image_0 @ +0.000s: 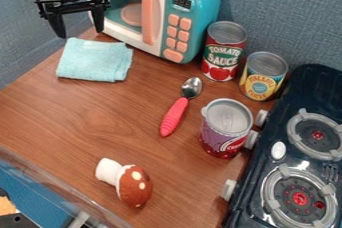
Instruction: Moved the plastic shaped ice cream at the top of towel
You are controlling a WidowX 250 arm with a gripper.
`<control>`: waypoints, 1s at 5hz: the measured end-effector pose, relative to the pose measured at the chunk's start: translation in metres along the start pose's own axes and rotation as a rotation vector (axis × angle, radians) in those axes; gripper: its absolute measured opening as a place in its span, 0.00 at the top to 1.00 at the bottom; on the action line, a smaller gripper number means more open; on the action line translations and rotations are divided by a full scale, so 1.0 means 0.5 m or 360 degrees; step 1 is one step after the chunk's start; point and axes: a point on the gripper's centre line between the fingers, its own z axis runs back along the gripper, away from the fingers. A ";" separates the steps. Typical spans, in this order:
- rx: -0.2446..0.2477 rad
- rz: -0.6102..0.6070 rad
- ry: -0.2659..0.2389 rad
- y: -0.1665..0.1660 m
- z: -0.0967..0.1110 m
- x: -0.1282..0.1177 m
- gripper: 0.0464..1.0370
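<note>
From where I'm standing, reading the camera view as a clock face, the claw (81, 33) is hanging up between 10 and 11 o'clock, its two fingers (99, 20) sitting wide apart with nothing between them. The folded blue towel (95, 61) is lying just below it, at 10 o'clock. The toy I'm taking for the ice cream (127, 182), though it's looking more like a mushroom, is resting on its side on the wooden tabletop (87, 114) near 7 o'clock, well apart from the towel. Its white stem is pointing between 10 and 11, its spotted brown cap toward 4 or 5.

So the pick-up is still waiting to happen, I'm judging. The next move is calling for a swing down to 7 o'clock, fingers spread, then a lowering over the toy and a squeeze. The rounded cap is probably asking for a well-centred grip, since an off-centre one could be sending it rolling. The pink-handled spoon (177, 114) is lying near the centre, seemingly outside that path.
</note>
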 end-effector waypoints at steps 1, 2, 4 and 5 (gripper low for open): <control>0.0013 0.0024 0.0062 0.005 -0.026 -0.017 0.04; 0.0017 0.0058 0.0126 -0.007 -0.037 -0.073 0.04; -0.0057 -0.0207 0.0074 -0.063 0.033 -0.213 0.04; -0.0066 -0.0575 0.0096 -0.084 0.054 -0.319 0.04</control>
